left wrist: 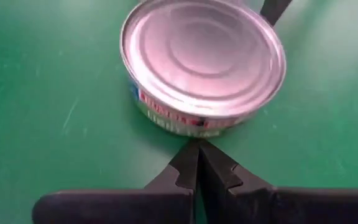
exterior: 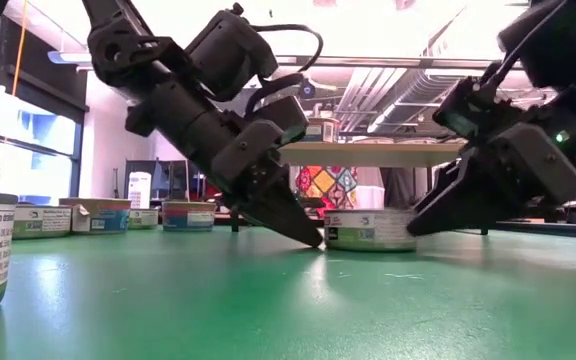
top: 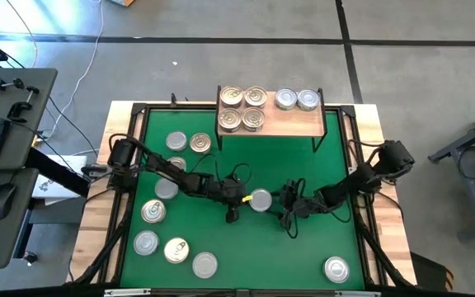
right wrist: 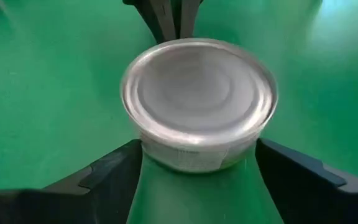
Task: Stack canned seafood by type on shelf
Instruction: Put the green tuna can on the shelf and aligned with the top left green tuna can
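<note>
A silver-lidded tin point(top: 261, 200) stands flat on the green mat point(top: 303, 165) in the middle of the table. My left gripper point(top: 246, 199) is shut, and its tips point(left wrist: 197, 149) stand at the tin's left side. My right gripper point(top: 279, 200) is open on the tin's right side, one finger point(right wrist: 120, 171) on either side of the tin point(right wrist: 197, 99). The shelf point(top: 303, 124) at the far edge carries several gold-lidded tins point(top: 242, 108) in a block on its left and two silver-lidded tins point(top: 296, 100) on its right. My left gripper's shut fingertips point(left wrist: 194, 155) lie against the foot of the tin's side wall point(left wrist: 185, 127), slanting down from the table's left. The tin stands flat on the mat. My right gripper's fingers flank the tin's side wall point(right wrist: 191, 158) from the right; I cannot tell whether they touch it.
Several more tins lie on the mat's left half, among them a silver one point(top: 176, 142), a gold one point(top: 200, 144) and a gold one point(top: 176, 250). A single silver tin point(top: 336, 268) sits near the front right corner. The mat between the shelf and the grippers is bare.
</note>
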